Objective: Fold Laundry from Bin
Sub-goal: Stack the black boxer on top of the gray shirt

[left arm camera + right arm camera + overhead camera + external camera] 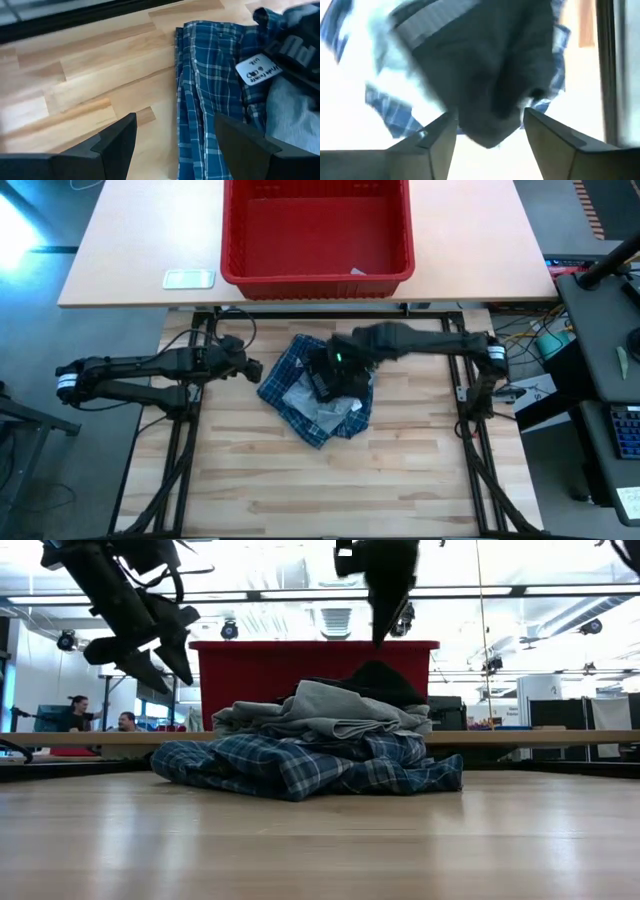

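Three soft clothes lay in one pile [318,392] on the pale wooden counter [400,480], just in front of the red plastic bin [316,230]. A blue-and-white plaid shirt [300,765] sat at the bottom, with a light grey T-shirt [320,712] on it and a small black garment [375,682] on top. Over the pile hung the right gripper [490,132], its fingers apart above the black garment. Beside the pile, on its left, the left gripper [175,145] hung released, holding nothing.
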Controlling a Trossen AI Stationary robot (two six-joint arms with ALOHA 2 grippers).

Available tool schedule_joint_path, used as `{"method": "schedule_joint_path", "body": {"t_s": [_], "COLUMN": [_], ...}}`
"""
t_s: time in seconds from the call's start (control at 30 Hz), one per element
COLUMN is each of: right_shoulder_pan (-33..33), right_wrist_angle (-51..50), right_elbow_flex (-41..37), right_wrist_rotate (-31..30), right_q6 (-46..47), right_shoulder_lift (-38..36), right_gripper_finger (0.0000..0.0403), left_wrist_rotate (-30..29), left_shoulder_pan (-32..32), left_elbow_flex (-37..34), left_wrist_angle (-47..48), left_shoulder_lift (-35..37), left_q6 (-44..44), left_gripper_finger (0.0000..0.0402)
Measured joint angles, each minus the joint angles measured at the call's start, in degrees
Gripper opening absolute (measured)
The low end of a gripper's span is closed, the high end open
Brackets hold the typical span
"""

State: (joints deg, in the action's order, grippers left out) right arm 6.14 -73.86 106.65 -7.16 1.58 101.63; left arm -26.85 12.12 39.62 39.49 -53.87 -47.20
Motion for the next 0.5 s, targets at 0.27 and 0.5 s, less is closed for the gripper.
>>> {"method": "schedule_joint_path", "body": {"t_s": [0.27,0.5], "right_shoulder_pan": [-11.4,-11.2], "right_wrist_angle": [19.2,28.6], "right_elbow_flex": [-11.1,-14.9], "right_wrist_rotate": [-1.9,-9.9], "right_q6": [-12.8,-11.8], "right_shoulder_lift": [-2.5,3.6], "right_gripper_finger": [0.0269,0.027], "left_wrist_rotate": [0.4,0.5], "left_shoulder_pan": [0.0,-0.1], "left_elbow_flex": [0.0,0.0], "left_wrist_angle": [-0.5,-1.0], "left_shoulder_lift": [0.7,0.7], "left_q6": [6.4,6.4], "left_gripper_finger": [0.0249,0.0249]}}
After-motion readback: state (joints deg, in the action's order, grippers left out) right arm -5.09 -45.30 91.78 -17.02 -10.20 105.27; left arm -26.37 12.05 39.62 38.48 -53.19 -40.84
